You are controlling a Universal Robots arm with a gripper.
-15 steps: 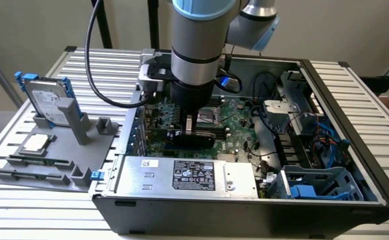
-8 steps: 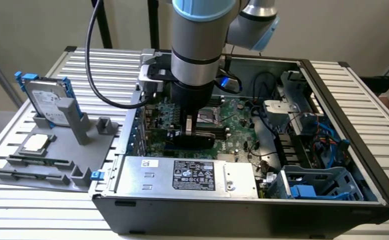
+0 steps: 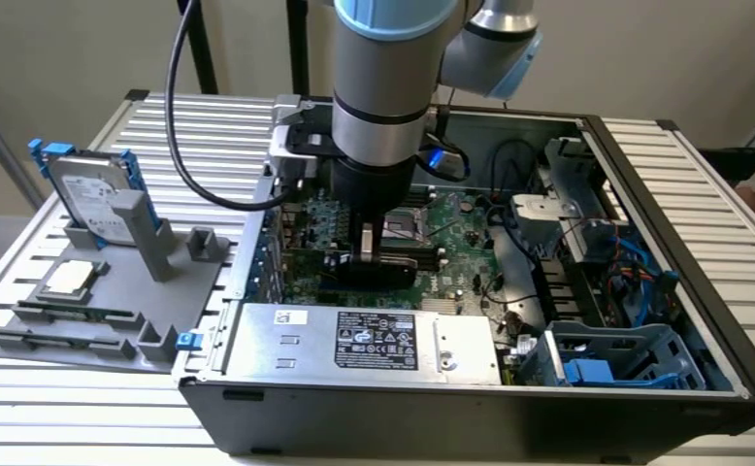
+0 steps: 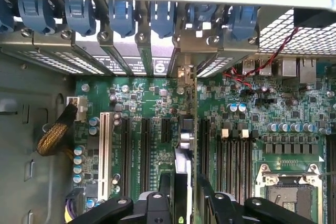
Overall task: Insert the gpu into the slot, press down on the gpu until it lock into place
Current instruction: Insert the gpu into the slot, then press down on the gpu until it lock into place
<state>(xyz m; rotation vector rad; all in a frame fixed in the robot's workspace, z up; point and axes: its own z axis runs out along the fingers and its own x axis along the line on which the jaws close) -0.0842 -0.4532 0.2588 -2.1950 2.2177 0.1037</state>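
My gripper (image 3: pixel 380 254) hangs inside the open computer case (image 3: pixel 688 320), part open around the gpu (image 3: pixel 367 273), a flat black card standing upright just above the green motherboard (image 3: pixel 462 233). In the wrist view the gpu (image 4: pixel 184 145) shows edge-on, running from between my gripper (image 4: pixel 184 199) toward the rear bracket openings, with its metal bracket end (image 4: pixel 184 74) at the back wall. It stands among the black expansion slots (image 4: pixel 144 148). The blue slot is hidden beneath the card. I cannot tell whether the card's edge is seated.
A silver power-supply box (image 3: pixel 365 340) sits in front of the board. Memory slots (image 4: pixel 233 156) and the processor socket (image 4: pixel 286 190) lie beside the card, a white slot (image 4: pixel 105 145) on the other side. Blue bracket clips (image 4: pixel 123 14) line the rear. A grey parts fixture (image 3: pixel 106 291) stands outside the case.
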